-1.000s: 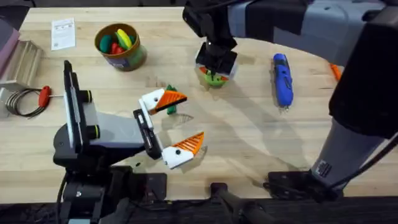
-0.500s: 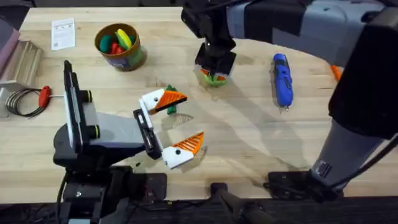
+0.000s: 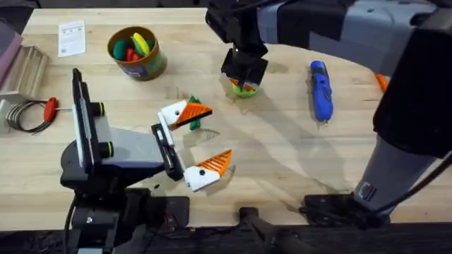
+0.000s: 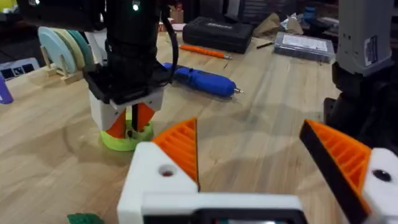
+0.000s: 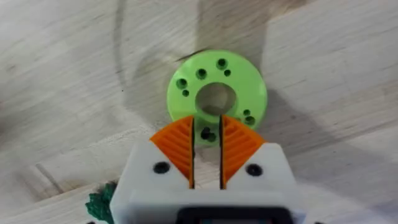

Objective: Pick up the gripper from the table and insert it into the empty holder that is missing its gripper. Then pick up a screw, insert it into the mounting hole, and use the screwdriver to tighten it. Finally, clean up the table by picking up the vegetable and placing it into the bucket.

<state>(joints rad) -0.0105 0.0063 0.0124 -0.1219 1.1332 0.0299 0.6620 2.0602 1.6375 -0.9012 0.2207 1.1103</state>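
Hovering right pincer (image 5: 206, 155) nearly shut over green disc (image 5: 217, 92)

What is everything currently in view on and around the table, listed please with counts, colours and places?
Bucket: one, olive and gold, far left, holding red, yellow and green pieces.
Vegetable: one, dark green, mid-table by the left gripper's far finger.
Disc: one, lime green with holes, flat under the right gripper.
Screwdriver: one, blue, lying at right.
Red-handled tool: one, left edge.
Paper card: one, white, far left.
Left gripper: one, white and orange, spread wide.
Right gripper: one, fingers close together over the disc.
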